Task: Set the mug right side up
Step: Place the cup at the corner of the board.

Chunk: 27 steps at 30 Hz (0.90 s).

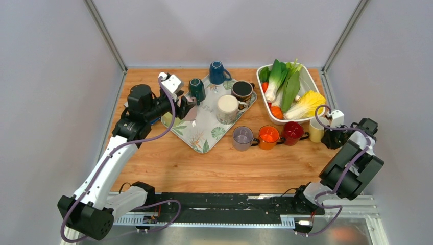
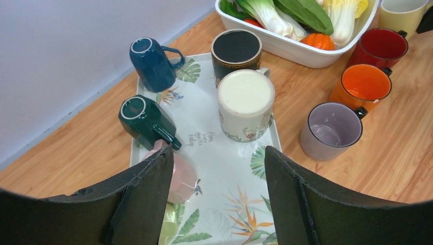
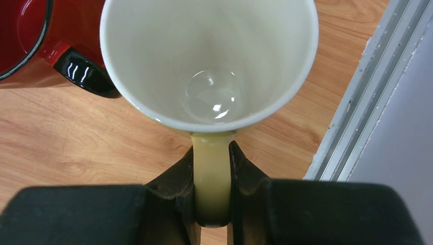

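The right gripper (image 3: 212, 153) is clamped on the handle of a pale yellow ceramic mug (image 3: 209, 66), which stands mouth-up on the wooden table (image 1: 204, 168) at the right end of a row of upright mugs. Just to its left in that row stand a glossy red mug with a black handle (image 3: 25, 46), an orange mug (image 1: 268, 136) and a lilac mug (image 1: 242, 137).

Across the table, the left gripper (image 2: 218, 153) hangs with its jaws spread wide and nothing between them, over the near-left part of a white leaf-print tray (image 2: 230, 204). A pink mug (image 2: 181, 176) sits just beside its left finger, largely hidden; which way up it is cannot be told. Farther along the tray a dark green mug (image 2: 145, 120) and a navy blue mug (image 2: 152, 64) rest upside down, bases showing. To their right on the tray, a black mug (image 2: 236, 48) and a cream floral mug (image 2: 245, 99) stand upright. A white tub of vegetables (image 2: 291, 51) lies at the far right.
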### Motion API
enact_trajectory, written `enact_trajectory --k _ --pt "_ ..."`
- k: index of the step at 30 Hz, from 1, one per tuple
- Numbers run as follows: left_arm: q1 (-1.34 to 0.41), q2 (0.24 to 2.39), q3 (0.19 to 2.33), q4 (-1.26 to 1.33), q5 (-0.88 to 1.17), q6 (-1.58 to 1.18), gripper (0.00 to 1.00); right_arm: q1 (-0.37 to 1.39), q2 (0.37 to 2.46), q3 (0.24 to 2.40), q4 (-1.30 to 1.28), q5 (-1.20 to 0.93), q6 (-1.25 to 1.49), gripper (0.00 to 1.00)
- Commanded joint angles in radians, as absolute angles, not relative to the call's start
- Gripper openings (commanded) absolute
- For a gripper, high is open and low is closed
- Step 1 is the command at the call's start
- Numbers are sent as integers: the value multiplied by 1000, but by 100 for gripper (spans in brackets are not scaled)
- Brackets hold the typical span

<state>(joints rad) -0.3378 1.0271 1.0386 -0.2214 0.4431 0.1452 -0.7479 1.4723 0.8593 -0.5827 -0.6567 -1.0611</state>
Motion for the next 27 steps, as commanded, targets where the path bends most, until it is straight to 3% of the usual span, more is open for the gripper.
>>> enact_trajectory --k 1,21,27 --pt "-340 1027 1092 -229 445 183 73 -749 1472 831 -490 -705 -1092 0" --pt "-340 994 1008 -177 454 145 73 -749 1463 802 -496 -596 -1072 46" --pt "-340 989 986 -180 418 139 76 -748 1353 875 -653 -586 -1117 85"
